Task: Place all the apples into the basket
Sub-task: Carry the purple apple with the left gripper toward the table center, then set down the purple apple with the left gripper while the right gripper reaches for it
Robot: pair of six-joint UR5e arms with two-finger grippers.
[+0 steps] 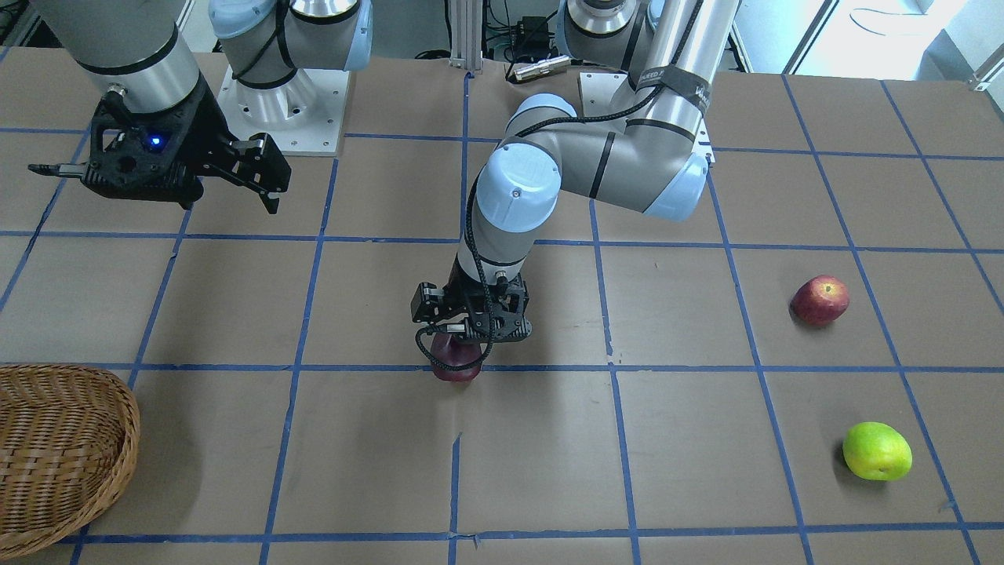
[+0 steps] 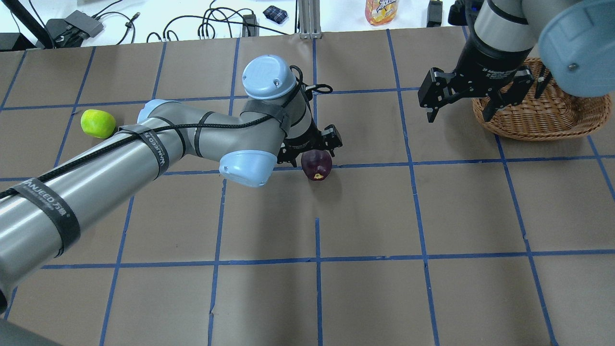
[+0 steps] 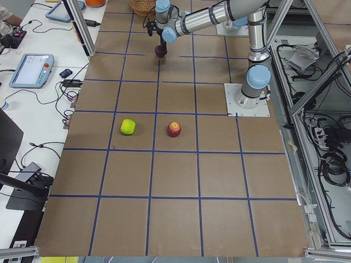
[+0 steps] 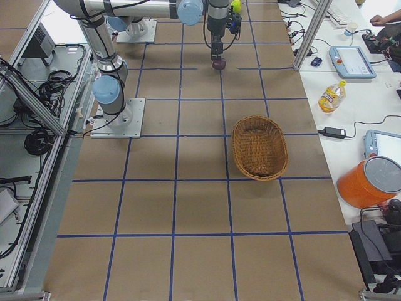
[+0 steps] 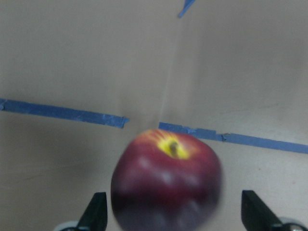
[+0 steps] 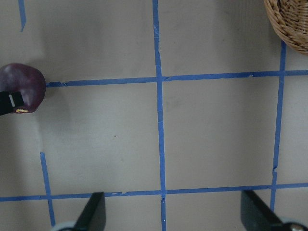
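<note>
Left gripper (image 2: 310,148) is down over the dark maroon apple (image 2: 316,164), which is glossy and round with a yellow stem dimple. Its fingers are spread wide on either side, not squeezing. The apple is in the air over a blue tape line mid-table. Right gripper (image 2: 459,109) hangs open and empty beside the woven wicker basket (image 2: 543,122). Red apple (image 1: 820,299) and waxy yellow-green apple (image 1: 877,450) lie well apart from the basket, on the robot's left side. The table (image 2: 365,211) is matte brown paper gridded in blue tape, with cables (image 2: 206,26) on the white bench (image 2: 144,21) beyond.

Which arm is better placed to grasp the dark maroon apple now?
Left. The left pincer, open, straddles the dark maroon apple; the right pincer hangs apart, near the basket.
</note>
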